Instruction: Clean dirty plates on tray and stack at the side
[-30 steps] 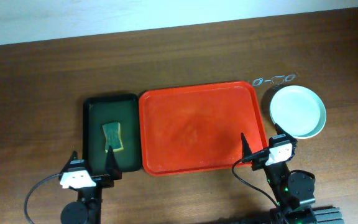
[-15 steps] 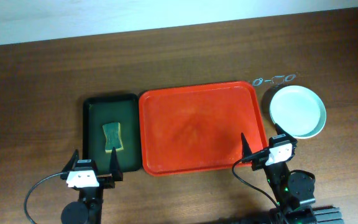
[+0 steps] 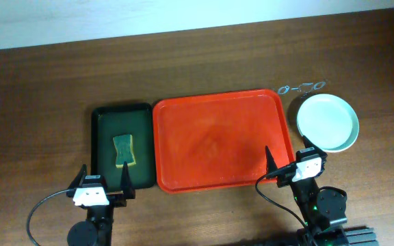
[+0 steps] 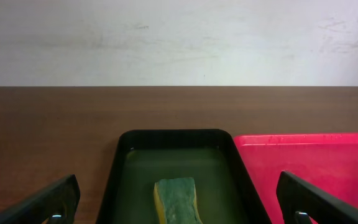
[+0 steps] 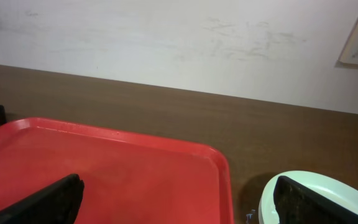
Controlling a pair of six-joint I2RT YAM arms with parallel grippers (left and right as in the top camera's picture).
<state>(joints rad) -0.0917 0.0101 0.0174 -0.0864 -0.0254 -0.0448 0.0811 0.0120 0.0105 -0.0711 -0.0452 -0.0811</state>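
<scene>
The red-orange tray lies at the table's middle with nothing on it; it also shows in the right wrist view and the left wrist view. A stack of plates with a pale mint one on top stands on the table right of the tray, seen too in the right wrist view. My left gripper is open and empty at the front edge of the green tray. My right gripper is open and empty over the red tray's front right corner.
A dark green tray left of the red tray holds a green and yellow sponge, also seen in the left wrist view. A pair of glasses lies behind the plates. A white wall runs along the table's far edge.
My left gripper shifted slightly right toward the green tray, then held still. The right arm has not moved.
</scene>
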